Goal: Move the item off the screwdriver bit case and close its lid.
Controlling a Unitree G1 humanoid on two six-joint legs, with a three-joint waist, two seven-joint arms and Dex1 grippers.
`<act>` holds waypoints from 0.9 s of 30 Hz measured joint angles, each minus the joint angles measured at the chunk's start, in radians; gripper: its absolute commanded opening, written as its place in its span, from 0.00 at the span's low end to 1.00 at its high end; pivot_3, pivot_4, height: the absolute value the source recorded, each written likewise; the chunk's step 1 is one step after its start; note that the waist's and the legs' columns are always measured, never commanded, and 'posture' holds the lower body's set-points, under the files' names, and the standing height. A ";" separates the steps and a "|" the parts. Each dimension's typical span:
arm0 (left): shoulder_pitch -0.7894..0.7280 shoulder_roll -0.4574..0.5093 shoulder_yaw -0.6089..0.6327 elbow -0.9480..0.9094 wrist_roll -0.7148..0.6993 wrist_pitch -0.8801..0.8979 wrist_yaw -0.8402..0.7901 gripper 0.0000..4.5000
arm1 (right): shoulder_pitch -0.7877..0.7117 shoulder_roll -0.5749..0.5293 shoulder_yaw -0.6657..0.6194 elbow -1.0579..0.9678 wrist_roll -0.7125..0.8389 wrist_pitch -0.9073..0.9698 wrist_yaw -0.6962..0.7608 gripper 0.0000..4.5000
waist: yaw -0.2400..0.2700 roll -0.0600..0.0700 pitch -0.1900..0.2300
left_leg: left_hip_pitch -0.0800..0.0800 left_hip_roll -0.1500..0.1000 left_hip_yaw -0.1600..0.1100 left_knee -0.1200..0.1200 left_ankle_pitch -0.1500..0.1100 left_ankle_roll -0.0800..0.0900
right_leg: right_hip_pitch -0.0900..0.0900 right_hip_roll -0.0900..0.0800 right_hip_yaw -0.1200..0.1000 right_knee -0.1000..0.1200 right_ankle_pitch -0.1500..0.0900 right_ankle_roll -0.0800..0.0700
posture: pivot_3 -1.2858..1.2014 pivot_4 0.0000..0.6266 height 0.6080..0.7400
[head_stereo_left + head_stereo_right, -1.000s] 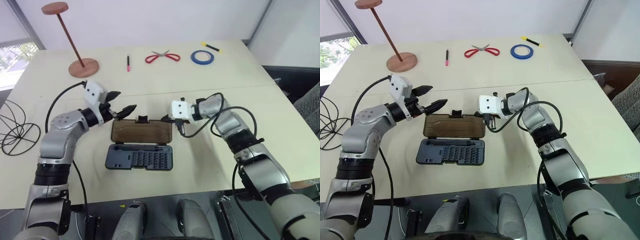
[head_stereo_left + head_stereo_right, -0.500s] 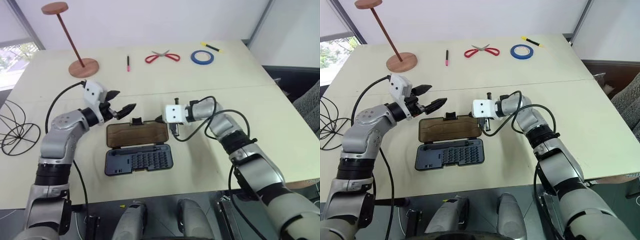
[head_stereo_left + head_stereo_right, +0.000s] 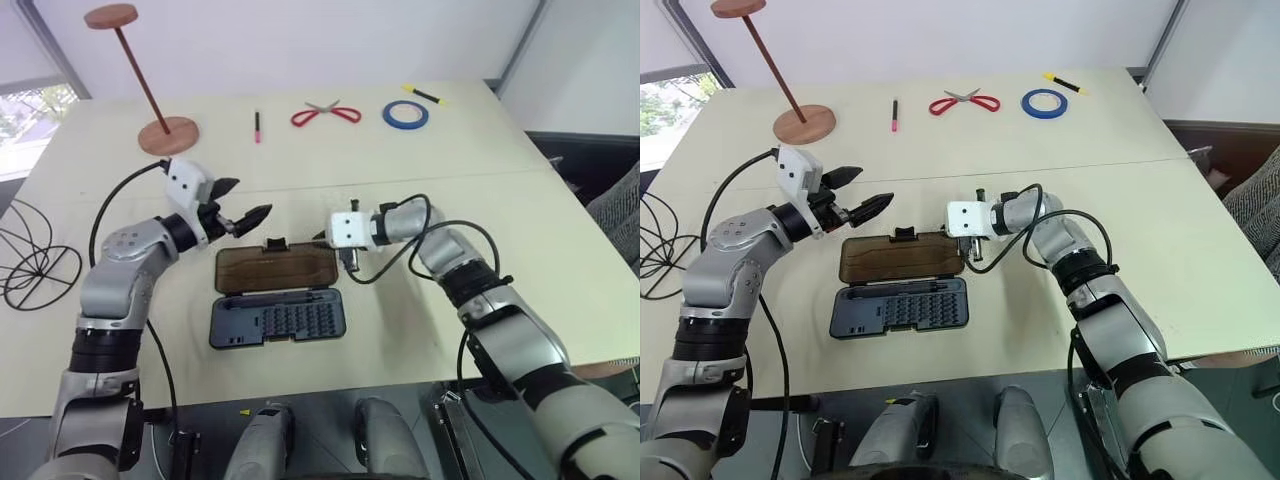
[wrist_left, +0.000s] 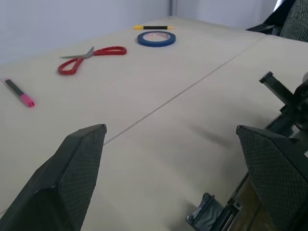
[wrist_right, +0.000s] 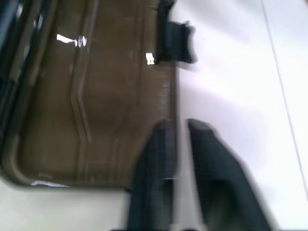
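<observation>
The screwdriver bit case [image 3: 278, 320] lies open near the table's front, rows of bits showing. Its brown lid [image 3: 277, 270] is swung back behind the base, black latch tab [image 3: 274, 244] on the far edge. The item, a black wire globe [image 3: 30, 262], rests on the table at the far left, away from the case. My right gripper [image 5: 180, 159] is at the lid's far right corner, fingers a narrow gap apart, one finger [image 5: 154, 173] over the lid [image 5: 96, 106] and the other past its edge. My left gripper [image 3: 245, 202] hovers open above the lid's far left corner, holding nothing.
Along the far side lie a reddish-brown stand [image 3: 167, 135], a pink pen [image 3: 257, 127], red scissors [image 3: 325, 114], a blue tape roll [image 3: 404, 114] and a yellow-and-black marker [image 3: 424, 94]. A dark chair [image 3: 615, 215] stands off the table's right edge.
My right gripper moved left along the lid's far right corner, and the case shifted slightly left with it. Its fingers have parted a little. The left arm stayed put.
</observation>
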 measured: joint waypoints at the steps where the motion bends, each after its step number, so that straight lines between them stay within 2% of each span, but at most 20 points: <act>1: 0.006 0.000 0.001 -0.003 0.000 0.000 0.000 1.00 | 0.003 -0.005 -0.007 -0.007 0.011 0.017 0.007 0.56 | 0.000 0.000 0.000 | 0.000 0.000 0.000 0.000 0.000 0.000 | 0.000 0.000 0.000 0.000 0.000 0.000 | 0.52 0.24 1.00; 4: 0.015 0.000 0.001 -0.009 -0.002 0.005 -0.001 1.00 | 0.026 -0.022 -0.030 -0.078 0.043 0.084 0.038 0.89 | 0.000 0.000 0.000 | 0.000 0.000 0.000 0.000 0.000 0.000 | 0.000 0.000 0.000 0.000 0.000 0.000 | 0.52 0.24 1.00; 9: 0.057 0.033 0.015 -0.104 -0.078 0.088 -0.028 1.00 | 0.079 -0.064 -0.066 -0.225 0.111 0.214 0.088 0.89 | -0.002 0.000 0.000 | 0.000 0.000 0.000 0.000 -0.001 0.002 | 0.000 0.000 0.000 0.000 0.000 0.000 | 0.52 0.24 1.00; 14: 0.178 0.123 0.127 -0.325 -0.260 0.279 -0.041 1.00 | 0.131 -0.072 -0.140 -0.367 0.178 0.337 0.039 0.89 | -0.002 0.000 0.000 | 0.000 0.001 0.000 -0.001 -0.002 0.004 | -0.002 0.000 0.001 0.000 0.000 0.000 | 0.52 0.24 1.00; 18: 0.299 0.142 0.191 -0.467 -0.356 0.359 -0.014 0.74 | 0.180 -0.054 -0.150 -0.457 0.196 0.399 -0.004 0.91 | 0.002 0.000 0.000 | 0.000 0.001 0.000 0.000 -0.003 0.004 | -0.001 0.000 0.001 0.000 0.000 -0.001 | 0.52 0.24 1.00; 25: 0.517 0.221 0.233 -0.577 -0.389 0.372 -0.046 0.03 | 0.197 -0.036 -0.150 -0.518 0.220 0.453 -0.044 0.91 | 0.003 0.000 0.000 | 0.000 0.001 0.000 0.000 -0.003 0.004 | -0.001 0.000 0.001 0.000 0.000 -0.001 | 0.52 0.24 1.00; 27: 0.585 0.225 0.231 -0.581 -0.356 0.330 -0.066 0.00 | 0.196 -0.036 -0.148 -0.517 0.219 0.451 -0.052 0.91 | 0.004 0.001 0.000 | 0.000 0.001 0.001 -0.001 -0.003 0.004 | -0.001 0.000 0.001 0.000 0.000 -0.001 | 0.52 0.24 1.00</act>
